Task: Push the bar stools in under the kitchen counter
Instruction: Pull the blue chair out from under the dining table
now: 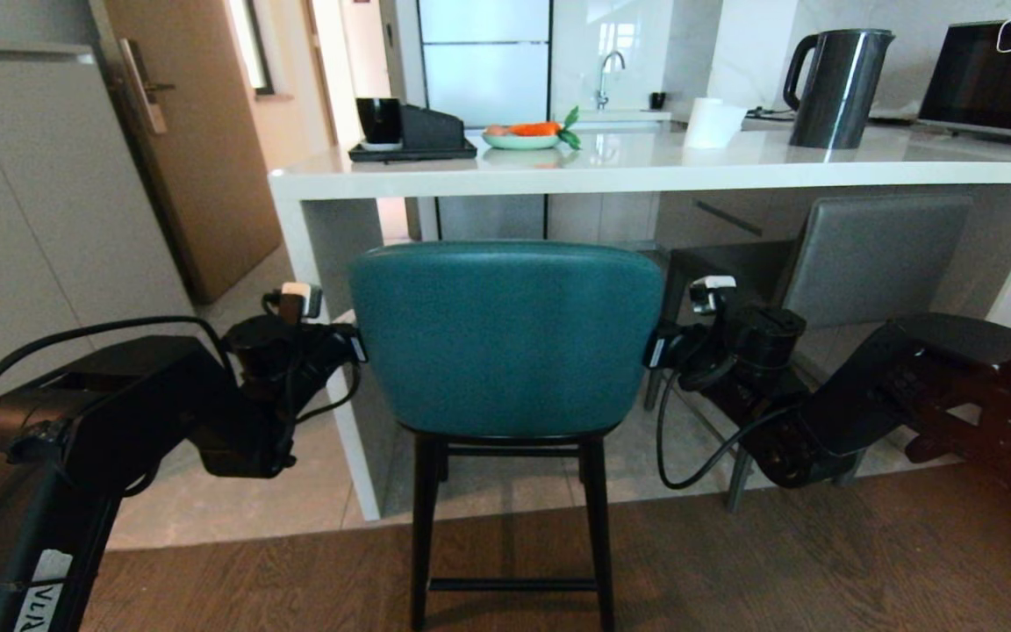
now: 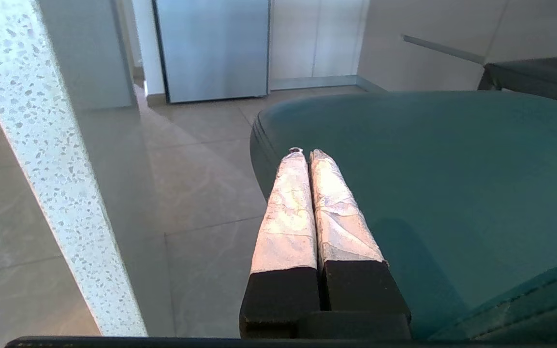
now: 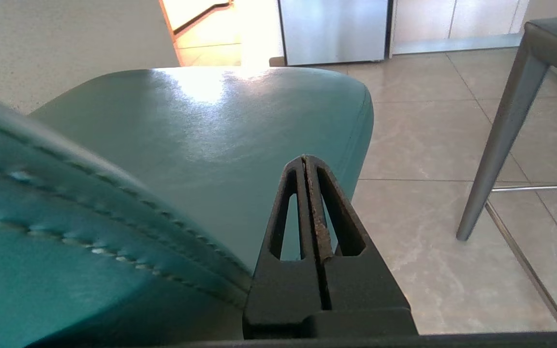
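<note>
**Teal stool flanked by both grippers at the counter**

Teal leather marks one of the two bar stools we count: the teal stool (image 1: 505, 338) stands in front of us with its back toward us and its seat partly beneath the kitchen counter (image 1: 646, 171), while the grey stool (image 1: 874, 254) sits further under the slab to the right. We have two grippers at work, one on each side of the teal back. The left gripper (image 1: 356, 344) sits at the back's left edge, the right gripper (image 1: 656, 349) at its right edge.

Only the left wrist view shows the left fingers (image 2: 288, 208) pressed together with nothing between them, above the seat's edge. Only the right wrist view shows the right fingers (image 3: 307, 203) likewise closed and empty, just beside the seat, with a grey stool leg (image 3: 501, 130) nearby.

On the counter, a green plate (image 1: 520, 140) holds a carrot (image 1: 534, 129); a black tray (image 1: 412, 152) carries a black cup (image 1: 378, 119). One kettle (image 1: 839, 86) stands further right.
</note>
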Robot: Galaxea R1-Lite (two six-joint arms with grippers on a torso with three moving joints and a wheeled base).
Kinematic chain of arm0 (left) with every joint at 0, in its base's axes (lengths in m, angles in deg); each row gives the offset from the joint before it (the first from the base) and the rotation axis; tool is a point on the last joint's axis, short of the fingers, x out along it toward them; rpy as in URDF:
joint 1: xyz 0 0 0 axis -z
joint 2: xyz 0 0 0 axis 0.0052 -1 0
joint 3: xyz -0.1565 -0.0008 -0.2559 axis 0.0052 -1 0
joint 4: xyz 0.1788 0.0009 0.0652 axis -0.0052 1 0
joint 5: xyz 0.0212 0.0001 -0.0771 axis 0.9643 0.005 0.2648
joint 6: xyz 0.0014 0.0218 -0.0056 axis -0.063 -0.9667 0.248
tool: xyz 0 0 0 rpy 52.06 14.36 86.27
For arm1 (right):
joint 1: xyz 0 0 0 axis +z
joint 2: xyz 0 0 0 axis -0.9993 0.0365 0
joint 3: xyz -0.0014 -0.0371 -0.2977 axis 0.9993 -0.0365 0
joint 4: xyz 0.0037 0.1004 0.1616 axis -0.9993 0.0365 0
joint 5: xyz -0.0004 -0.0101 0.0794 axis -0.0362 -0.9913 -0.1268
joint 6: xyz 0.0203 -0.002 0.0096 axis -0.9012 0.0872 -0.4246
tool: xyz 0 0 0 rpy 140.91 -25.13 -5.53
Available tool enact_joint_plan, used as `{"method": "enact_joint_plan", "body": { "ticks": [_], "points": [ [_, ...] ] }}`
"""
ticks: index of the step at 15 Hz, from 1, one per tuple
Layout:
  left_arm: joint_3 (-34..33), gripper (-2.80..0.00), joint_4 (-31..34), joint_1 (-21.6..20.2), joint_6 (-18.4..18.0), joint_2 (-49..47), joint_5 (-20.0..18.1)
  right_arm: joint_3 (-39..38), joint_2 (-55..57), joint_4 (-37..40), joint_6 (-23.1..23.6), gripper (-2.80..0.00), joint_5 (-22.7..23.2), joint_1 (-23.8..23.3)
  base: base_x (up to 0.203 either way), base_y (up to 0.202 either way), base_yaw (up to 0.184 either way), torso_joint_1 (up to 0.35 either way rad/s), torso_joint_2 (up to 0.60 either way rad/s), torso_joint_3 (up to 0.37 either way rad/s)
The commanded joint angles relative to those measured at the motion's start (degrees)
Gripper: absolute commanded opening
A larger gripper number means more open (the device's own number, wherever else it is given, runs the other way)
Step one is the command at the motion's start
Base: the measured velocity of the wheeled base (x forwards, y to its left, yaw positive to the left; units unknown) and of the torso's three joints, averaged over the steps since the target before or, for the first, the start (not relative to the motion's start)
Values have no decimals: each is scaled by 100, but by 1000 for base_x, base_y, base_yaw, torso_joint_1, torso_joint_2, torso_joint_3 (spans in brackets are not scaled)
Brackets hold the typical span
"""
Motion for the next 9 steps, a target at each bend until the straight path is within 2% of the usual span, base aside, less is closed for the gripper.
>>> {"method": "enact_joint_plan", "body": {
  "ticks": [1, 7, 9],
  "points": [
    [-200, -280, -74, 285, 16, 200, -49, -23, 1, -43, 38, -280, 21, 70, 0, 0, 0, 0, 0, 0],
    [-1485, -280, -766, 761, 9, 613, -112, -125, 1, -86, 38, -280, -153, 364, 0, 0, 0, 0, 0, 0],
    [-1902, -280, -811, 891, 9, 740, -85, -289, -42, -211, 38, -280, -154, 414, 0, 0, 0, 0, 0, 0]
  ]
}}
